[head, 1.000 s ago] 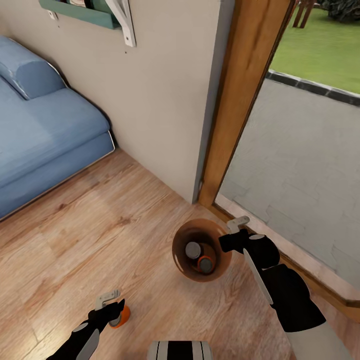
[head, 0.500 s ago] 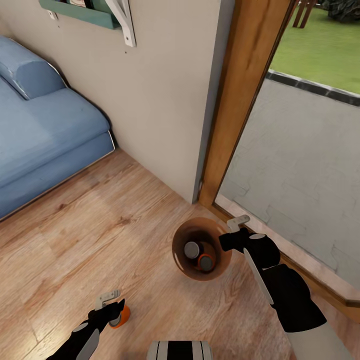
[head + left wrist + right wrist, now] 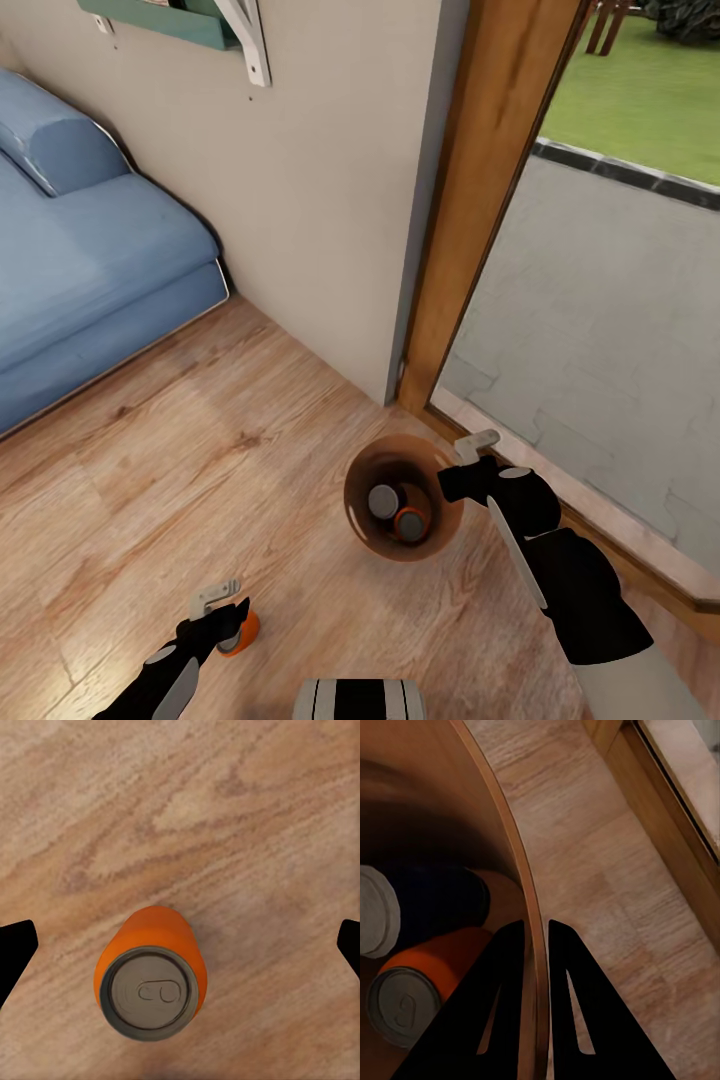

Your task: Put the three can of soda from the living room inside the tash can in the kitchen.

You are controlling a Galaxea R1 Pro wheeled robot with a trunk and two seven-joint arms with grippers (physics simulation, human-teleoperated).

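a: why is the right gripper [image 3: 458, 478] pinched on the bin [image 3: 448, 527]?

b: in the right wrist view its two fingers [image 3: 502, 1020] sit close together with the brown rim between them, one inside and one outside the wall. i'd judge that grip lets the arm carry or steady the bin while the cans go in.

a: what's inside already?

b: two cans lie in the bottom, touching: a dark blue can [image 3: 427, 904] with a grey top and an orange can [image 3: 416, 990] beside it. the head view shows them too.

a: and the third one?

b: it stands upright on the wood floor [image 3: 150, 470], well apart from the bin, just under the left gripper [image 3: 222, 612]. in the left wrist view that last orange can [image 3: 150, 979] shows its grey top between the two dark fingertips [image 3: 15, 952], which stand wide apart at the picture's edges, touching nothing.

a: so it's lined up for a grasp?

b: looks so. the can sits off centre, nearer one finger, so a small shift before closing may help. all this is by the blue sofa [image 3: 90, 260] and glass door [image 3: 600, 320], not the kitchen yet.
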